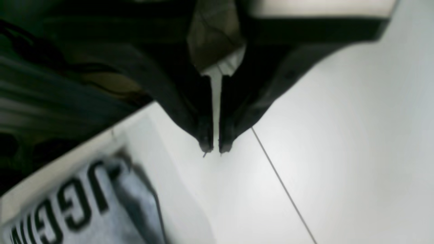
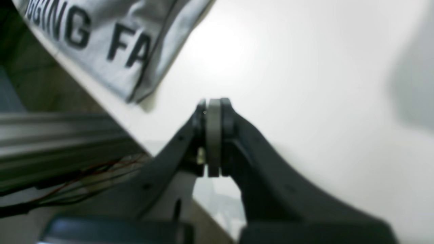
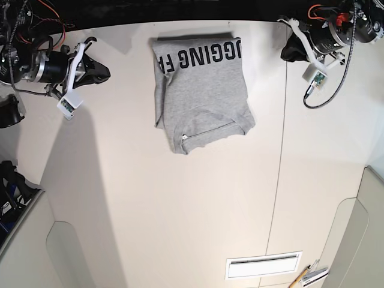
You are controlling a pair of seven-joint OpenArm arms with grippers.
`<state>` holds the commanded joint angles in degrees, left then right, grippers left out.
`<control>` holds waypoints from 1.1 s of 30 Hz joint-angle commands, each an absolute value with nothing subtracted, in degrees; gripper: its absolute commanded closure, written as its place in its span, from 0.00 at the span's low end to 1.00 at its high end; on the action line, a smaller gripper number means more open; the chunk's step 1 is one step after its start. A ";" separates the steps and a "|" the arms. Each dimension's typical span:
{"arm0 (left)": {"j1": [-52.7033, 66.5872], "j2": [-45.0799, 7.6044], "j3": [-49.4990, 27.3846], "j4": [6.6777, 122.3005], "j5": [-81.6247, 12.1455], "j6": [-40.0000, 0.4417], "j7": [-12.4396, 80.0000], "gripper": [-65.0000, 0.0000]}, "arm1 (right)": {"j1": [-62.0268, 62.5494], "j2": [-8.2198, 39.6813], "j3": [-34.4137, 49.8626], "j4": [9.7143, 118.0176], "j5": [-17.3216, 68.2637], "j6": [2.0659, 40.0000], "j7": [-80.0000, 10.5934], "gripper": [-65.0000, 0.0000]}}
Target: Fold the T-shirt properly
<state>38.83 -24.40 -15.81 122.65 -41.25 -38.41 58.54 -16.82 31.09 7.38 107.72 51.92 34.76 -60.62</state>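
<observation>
- Can see the T-shirt point(image 3: 207, 90) in the upper middle of the base view, lying on the white table point(image 3: 162, 210), between the two grippers and touching neither.
- Can make out black block letters along its upper edge, upside down in that view, with the shirt's left edge layered and its lower edge uneven, with an opening there.
- Can find the left gripper point(image 1: 216, 149) at the centre of the left wrist view, fingertips slightly apart, with a narrow strip of bare table between; up at the upper right in the base view.
- Can find the right gripper point(image 2: 216, 103) near the middle of the right wrist view, fingertips together, with nothing visible between; at the upper left in the base view.
- Can see part of the shirt at the lower left of the left wrist view and at the upper left of the right wrist view, apart from the fingertips in both.
- Can spot a white tray point(image 3: 264, 258) at the lower right of the base view, with pens point(image 3: 300, 276) just beside, near the bottom edge.
</observation>
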 joint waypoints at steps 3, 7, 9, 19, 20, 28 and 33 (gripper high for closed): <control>40.91 -22.81 -15.81 122.65 -42.30 -38.87 59.57 0.94 | -18.17 31.07 7.38 107.90 53.58 34.81 -62.06 1.00; 45.17 -22.57 -15.81 122.65 -44.05 -40.00 60.69 0.94 | -21.85 31.62 7.38 107.90 53.63 34.98 -63.22 1.00; 47.75 -22.57 -15.81 122.63 -43.83 -40.00 60.71 0.94 | -24.73 32.25 7.38 107.90 53.63 34.96 -63.24 1.00; 60.60 -22.57 -15.75 122.61 -41.10 -40.00 60.64 0.94 | -39.79 32.69 7.38 107.87 52.93 34.98 -63.24 1.00; 62.13 -22.57 -15.73 122.50 -41.10 -40.00 60.64 0.94 | -40.97 32.71 7.38 107.83 52.38 34.98 -63.24 1.00; 66.17 -22.59 -15.66 108.90 -41.12 -40.00 54.26 0.94 | -48.10 32.71 7.38 105.16 50.33 34.98 -62.98 1.00; 65.47 -22.87 -14.79 95.70 -40.86 -40.00 45.63 0.94 | -48.42 32.73 5.91 98.76 50.30 34.96 -62.96 1.00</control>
<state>65.47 -22.87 -14.79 95.70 -40.86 -40.00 45.63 -48.42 32.73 5.91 98.76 50.30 34.96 -62.96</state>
